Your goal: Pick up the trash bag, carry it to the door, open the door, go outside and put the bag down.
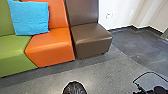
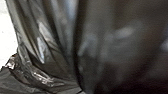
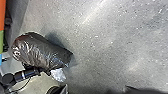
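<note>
1. The bag (image 1: 74, 88) is showing its dark top at the bottom edge of the head view, near the middle, and in the left wrist view its folds are appearing very close to the camera
2. In the right wrist view the left arm (image 3: 28, 73) is reaching to the side of the bag, and the left gripper (image 3: 45, 72) is meeting it there; whether this gripper is clenching the plastic I cannot tell
3. About the right gripper also, I cannot tell if it is being closed or released
4. A shadow (image 3: 59, 41) is falling on the floor (image 3: 107, 50) beside the bag, so I am judging that the bag is hanging in the air and the picking up is done
5. The robot is being indoors: the orange seat (image 1: 51, 41) is standing at upper left of the head view, the brown seat (image 1: 91, 37) at upper centre, the wall (image 1: 117, 15) at upper right
6. So the carrying is probably going on, while reaching the door, opening it, going outside and putting down the bag are remaining
</note>
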Robot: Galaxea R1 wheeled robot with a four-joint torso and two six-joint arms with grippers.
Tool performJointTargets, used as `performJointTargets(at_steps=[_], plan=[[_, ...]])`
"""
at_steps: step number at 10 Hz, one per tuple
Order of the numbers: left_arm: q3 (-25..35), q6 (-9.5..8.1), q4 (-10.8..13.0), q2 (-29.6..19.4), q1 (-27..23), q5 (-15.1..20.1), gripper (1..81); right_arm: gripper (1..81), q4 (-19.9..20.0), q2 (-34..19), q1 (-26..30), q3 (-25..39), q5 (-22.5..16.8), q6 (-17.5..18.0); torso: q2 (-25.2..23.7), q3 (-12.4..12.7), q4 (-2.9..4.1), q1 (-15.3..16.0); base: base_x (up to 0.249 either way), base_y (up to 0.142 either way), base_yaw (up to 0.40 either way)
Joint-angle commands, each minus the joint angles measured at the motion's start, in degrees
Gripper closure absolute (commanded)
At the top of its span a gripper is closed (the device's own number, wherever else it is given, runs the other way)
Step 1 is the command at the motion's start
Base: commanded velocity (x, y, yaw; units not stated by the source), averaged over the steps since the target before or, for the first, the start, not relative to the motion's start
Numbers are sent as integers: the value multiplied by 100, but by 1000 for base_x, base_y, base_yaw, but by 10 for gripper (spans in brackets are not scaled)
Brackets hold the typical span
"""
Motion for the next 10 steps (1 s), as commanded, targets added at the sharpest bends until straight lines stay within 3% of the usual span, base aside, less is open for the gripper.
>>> performJointTargets(at_steps=[1, 2, 3, 4, 6, 9, 10], plan=[[-46, -6, 376, -30, -355, 238, 811, 10, 176, -285, 556, 107, -458, 5, 0, 0, 0, 0, 0, 0, 0], [-38, -6, 387, -47, -329, 238, 811, 10, 184, -285, 556, 98, -458, 5, 0, 0, 0, 0, 0, 0, 0], [-29, -6, 396, -56, -321, 247, 811, 10, 193, -285, 556, 80, -458, 5, 573, 0, 0, -369, 0, 0, 0], [-29, 11, 413, -65, -294, 255, 811, 10, 193, -285, 556, 72, -458, 5, 579, 0, 0, -371, 0, 0, 0], [-20, 222, 413, -117, -285, 255, 811, 10, 193, -294, 556, 80, -449, 5, 785, 0, 0, -498, 0, 0, 0], [32, 240, 422, -161, -294, 282, 811, 10, 193, -347, 504, 142, -414, 5, 1392, -2, 0, -867, 0, 0, 0], [94, 240, 431, -179, -294, 282, 811, 10, 184, -355, 460, 133, -396, 5, 1596, 353, 0, -994, 0, 0, 0]])
